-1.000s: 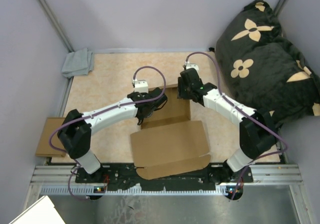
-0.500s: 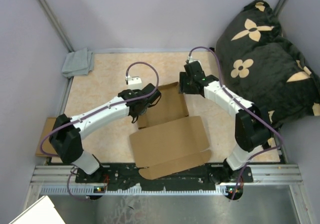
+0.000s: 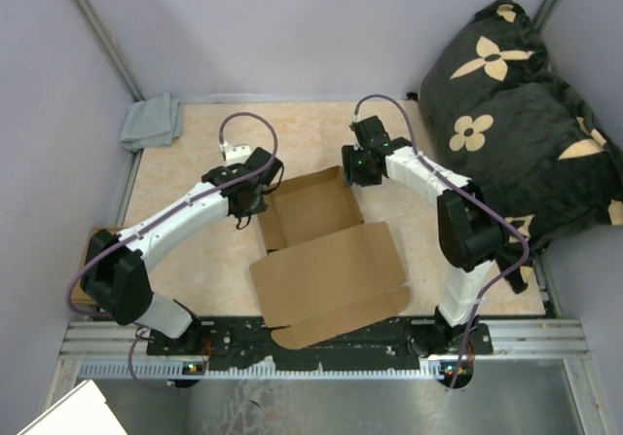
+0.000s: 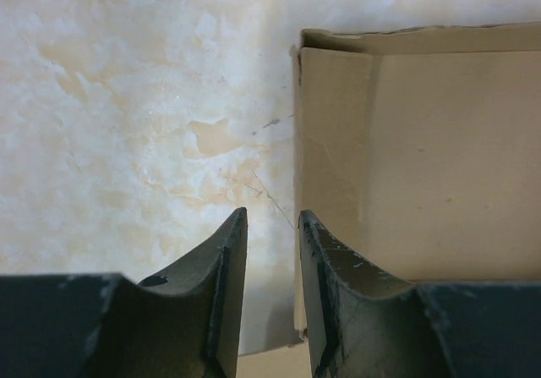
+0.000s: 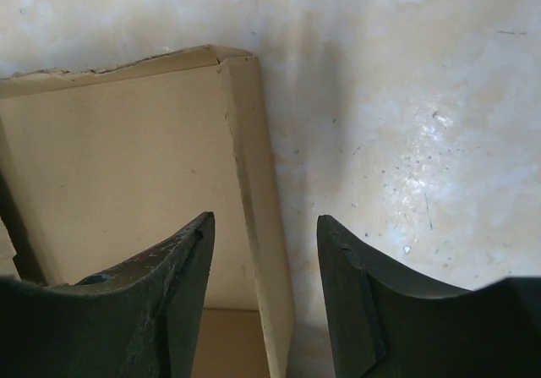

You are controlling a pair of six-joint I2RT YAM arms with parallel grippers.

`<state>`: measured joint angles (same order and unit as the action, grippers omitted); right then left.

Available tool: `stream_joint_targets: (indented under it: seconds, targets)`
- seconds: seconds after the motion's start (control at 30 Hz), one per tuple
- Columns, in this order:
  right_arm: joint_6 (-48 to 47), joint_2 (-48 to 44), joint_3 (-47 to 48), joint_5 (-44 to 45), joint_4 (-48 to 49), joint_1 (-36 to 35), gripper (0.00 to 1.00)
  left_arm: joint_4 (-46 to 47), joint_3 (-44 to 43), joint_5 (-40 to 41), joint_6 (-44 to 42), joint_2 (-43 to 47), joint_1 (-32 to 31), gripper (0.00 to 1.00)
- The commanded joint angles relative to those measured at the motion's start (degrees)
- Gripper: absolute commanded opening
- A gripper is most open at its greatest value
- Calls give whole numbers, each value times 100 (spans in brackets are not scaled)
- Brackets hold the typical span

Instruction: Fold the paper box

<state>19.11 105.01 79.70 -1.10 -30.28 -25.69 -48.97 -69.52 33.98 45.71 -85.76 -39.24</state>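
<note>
Paper box (image 3: 326, 265) sits centred on the counter (image 3: 185, 192), lid flap flat toward the near edge; the left end effector (image 4: 270, 219), slightly open, is beside its left wall, and the right end effector (image 5: 266, 221), open, straddles the right wall.

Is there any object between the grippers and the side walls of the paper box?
Nothing visible stands in the way. The right gripper is open with the right wall of the paper box between its jaws; the left gripper, also open, is beside the left wall.
</note>
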Motion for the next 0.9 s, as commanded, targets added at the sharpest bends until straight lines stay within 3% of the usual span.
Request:
stream_joint_targets:
  seconds: [0.0, 0.23, 0.47, 0.87]
  targets:
    - [-149, 135, 343, -284, -179, 5, 52, 679, 265, -1103, -405, -133, 265, 37]
    - [-206, 123, 126, -73, -210, 5, 51, 625, -231, -1706, -540, -1007, 259, 38]
    - [-208, 29, -183, -13, -165, 3, 51, 58, -470, -1521, -583, -1693, 261, 38]
    - [-132, -51, -377, -19, 2, 3, 50, 211, -616, -1821, -578, -779, 233, 43]
